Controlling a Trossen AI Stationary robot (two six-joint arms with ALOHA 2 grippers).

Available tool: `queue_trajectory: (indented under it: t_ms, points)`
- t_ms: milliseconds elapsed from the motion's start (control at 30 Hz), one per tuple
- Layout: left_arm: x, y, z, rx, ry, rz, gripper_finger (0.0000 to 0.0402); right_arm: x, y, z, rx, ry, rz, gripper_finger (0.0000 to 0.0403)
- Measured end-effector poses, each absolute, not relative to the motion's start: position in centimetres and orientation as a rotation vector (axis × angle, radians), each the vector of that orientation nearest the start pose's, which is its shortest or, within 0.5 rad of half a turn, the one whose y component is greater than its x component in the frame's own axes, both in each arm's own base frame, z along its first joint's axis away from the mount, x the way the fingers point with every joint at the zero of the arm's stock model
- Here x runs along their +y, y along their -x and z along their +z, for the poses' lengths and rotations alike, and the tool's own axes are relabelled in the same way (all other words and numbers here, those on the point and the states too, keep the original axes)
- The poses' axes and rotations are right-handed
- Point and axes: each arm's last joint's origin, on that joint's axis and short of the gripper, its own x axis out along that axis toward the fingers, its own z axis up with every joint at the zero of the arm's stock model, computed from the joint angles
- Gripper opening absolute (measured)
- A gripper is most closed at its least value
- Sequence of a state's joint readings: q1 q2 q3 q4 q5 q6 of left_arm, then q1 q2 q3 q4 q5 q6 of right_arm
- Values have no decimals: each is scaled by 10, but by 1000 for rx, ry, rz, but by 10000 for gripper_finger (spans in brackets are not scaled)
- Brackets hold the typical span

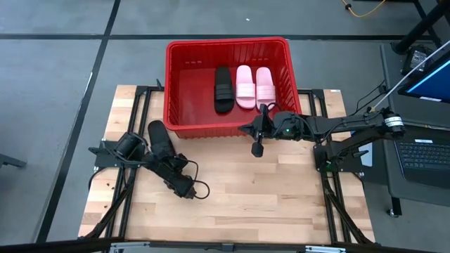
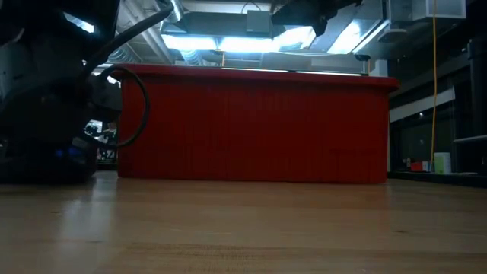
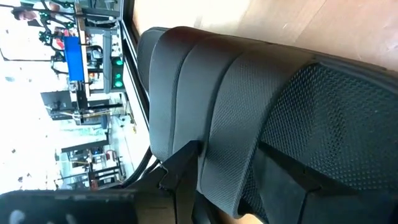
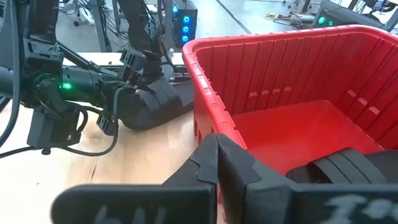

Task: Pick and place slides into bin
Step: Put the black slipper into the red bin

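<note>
On the bench's left side, left hand part open at black slide. Right hand, fingers together and empty, hovers beside bin holding one black slide, two pink slides.

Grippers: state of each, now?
Left gripper: part open, at the black slide on the table.
Right gripper: closed, empty, at the bin's near rim.

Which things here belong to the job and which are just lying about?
Job: bright red ribbed plastic bin; black slide sandal in the bin; two pale pink slide sandals in the bin; black slide sandal on the table, at the left hand.

Not part of it: open laptop; yellow cable.
</note>
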State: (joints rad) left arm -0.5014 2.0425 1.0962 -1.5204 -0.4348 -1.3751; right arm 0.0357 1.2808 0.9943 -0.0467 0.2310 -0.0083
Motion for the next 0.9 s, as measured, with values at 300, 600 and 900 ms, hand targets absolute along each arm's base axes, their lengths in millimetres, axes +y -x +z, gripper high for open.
queue_trajectory:
  t_ms: [300,600,900]
  points:
    - [-108,-221,108,1609,-297,1289,143,4,-287,314,331,52,-192,7]
    - [-105,-217,112,1568,-342,1361,129,4,-287,314,325,49,-193,7]
    - [-107,-218,114,1563,-366,1344,12,4,-287,314,324,47,-193,7]
